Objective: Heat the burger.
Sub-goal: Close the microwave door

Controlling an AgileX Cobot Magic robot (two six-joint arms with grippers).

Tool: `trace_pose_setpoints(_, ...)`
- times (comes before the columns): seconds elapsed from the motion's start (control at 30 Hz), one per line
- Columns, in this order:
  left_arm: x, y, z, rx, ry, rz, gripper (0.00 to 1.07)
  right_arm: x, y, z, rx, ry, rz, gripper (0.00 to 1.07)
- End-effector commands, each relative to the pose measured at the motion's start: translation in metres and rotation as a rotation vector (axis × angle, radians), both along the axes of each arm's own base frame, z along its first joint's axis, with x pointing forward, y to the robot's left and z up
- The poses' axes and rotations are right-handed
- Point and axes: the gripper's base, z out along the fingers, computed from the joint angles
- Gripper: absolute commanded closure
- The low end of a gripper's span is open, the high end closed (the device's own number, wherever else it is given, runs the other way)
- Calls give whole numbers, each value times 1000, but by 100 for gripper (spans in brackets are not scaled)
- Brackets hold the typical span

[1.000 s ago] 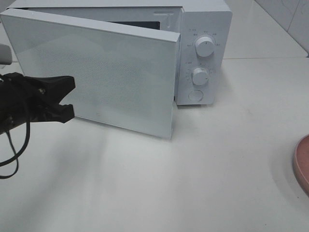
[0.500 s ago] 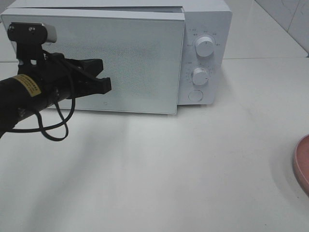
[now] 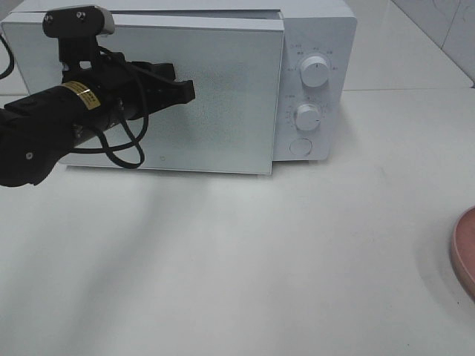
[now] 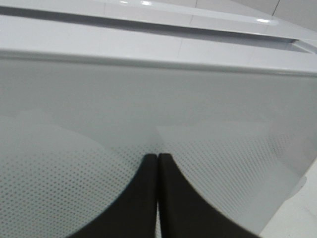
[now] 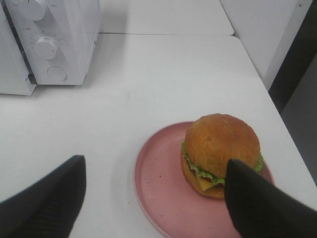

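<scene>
The burger (image 5: 221, 148), a golden-brown bun with lettuce and cheese, sits on a pink plate (image 5: 158, 183) in the right wrist view. My right gripper (image 5: 154, 163) is open above the plate, one finger in front of the burger's edge and the other over the bare table. In the exterior view only the plate's rim (image 3: 464, 252) shows at the right edge; the burger is out of that view. The white microwave (image 3: 315, 44) has its door (image 3: 223, 111) shut or nearly shut. My left gripper (image 3: 185, 90) is shut, its tips (image 4: 157, 157) against the door.
The microwave has two dials (image 3: 315, 73) and a round button (image 3: 300, 146) on its right panel, also in the right wrist view (image 5: 47, 47). The white table (image 3: 260, 259) runs between microwave and plate. The table's right edge (image 5: 265, 94) lies close behind the plate.
The microwave door has swung from open to shut or nearly shut. My left gripper has moved right and up along with the door, staying shut.
</scene>
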Motion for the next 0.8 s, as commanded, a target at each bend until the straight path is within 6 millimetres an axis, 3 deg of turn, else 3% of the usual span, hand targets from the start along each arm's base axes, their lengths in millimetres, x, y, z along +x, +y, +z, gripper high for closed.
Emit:
trace_pose_setpoints(0.03,6,-5,3,-10,-10,3,107,-4,0,0,-5,-28,-1,34)
trace_pose_setpoints(0.6,39,-22,3,-17,-10,43,107,-4,0,0,-5,-28,-2,34)
trace_pose_setpoints(0.8,44,-14,4,-18,-13,65,107,-4,0,0,-5,-28,-2,34)
